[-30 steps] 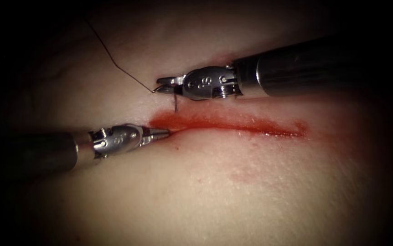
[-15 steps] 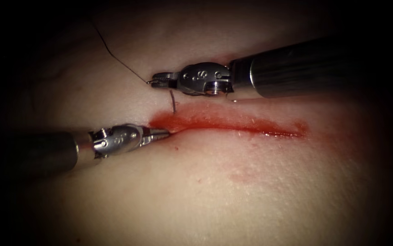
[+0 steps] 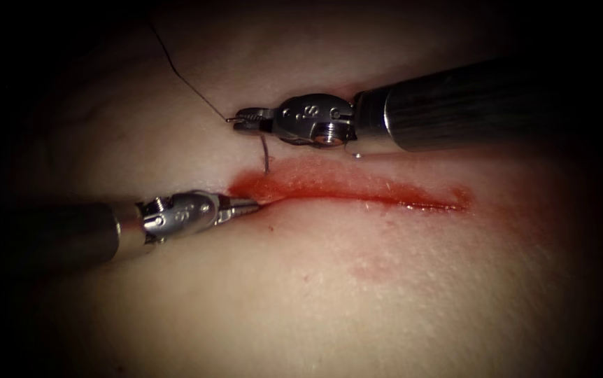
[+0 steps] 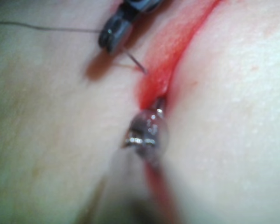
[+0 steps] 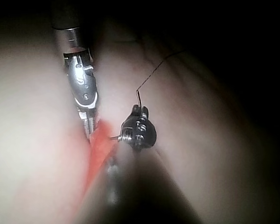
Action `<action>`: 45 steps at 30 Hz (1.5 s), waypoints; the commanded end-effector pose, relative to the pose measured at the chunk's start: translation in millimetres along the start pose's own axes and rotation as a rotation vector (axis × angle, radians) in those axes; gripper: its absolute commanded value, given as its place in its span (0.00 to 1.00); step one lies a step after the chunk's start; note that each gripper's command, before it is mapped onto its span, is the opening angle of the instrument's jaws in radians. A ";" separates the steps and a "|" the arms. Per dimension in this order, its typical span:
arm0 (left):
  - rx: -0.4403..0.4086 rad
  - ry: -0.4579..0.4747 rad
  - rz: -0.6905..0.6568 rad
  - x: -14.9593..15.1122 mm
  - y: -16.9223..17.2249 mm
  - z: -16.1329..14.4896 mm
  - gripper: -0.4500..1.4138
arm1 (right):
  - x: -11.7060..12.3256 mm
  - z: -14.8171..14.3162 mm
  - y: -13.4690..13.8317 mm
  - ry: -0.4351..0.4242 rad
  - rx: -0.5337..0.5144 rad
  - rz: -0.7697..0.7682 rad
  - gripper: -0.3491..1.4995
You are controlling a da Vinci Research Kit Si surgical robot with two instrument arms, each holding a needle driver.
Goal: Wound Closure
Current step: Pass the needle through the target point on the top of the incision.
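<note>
The tissue (image 3: 329, 280) bears a red cut (image 3: 357, 190) running left to right. My right tool (image 3: 245, 120) is shut on the needle (image 3: 265, 155) near its tail, just above the cut's left end. The needle curves down, and its tip meets the tissue at the cut's upper edge; how deep it sits I cannot tell. Thread (image 3: 182, 77) trails up and left from the tail. My left tool (image 3: 251, 205) is shut, its tips pinching the tissue at the cut's left end. The left wrist view shows the left tool (image 4: 155, 106), right tool (image 4: 113, 36) and needle (image 4: 136, 63); the right wrist view shows the right tool (image 5: 140, 112) and left tool (image 5: 88, 127).
Red fluid (image 3: 301, 183) wets the cut and its upper lip. A faint pink stain (image 3: 378, 266) marks the tissue below the cut. The right shaft (image 3: 455, 105) crosses above the cut's right half; the left shaft (image 3: 57, 234) lies low at the left.
My right tool has risen a little and rolled its wrist, so more of the needle shows between the jaws and the tissue. The thread shifted with it. The left tool has not moved.
</note>
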 end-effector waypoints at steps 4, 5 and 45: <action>-0.002 0.001 -0.001 -0.3 0.2 0.9 0.05 | -0.2 0.9 -0.6 -0.010 0.024 0.023 0.00; -0.002 0.001 -0.001 -0.3 0.2 0.9 0.05 | -0.3 0.9 -0.7 -0.011 0.028 0.028 0.00; -0.001 0.001 -0.002 -0.2 0.1 0.7 0.05 | -2.2 1.4 -2.8 0.035 0.298 0.474 0.00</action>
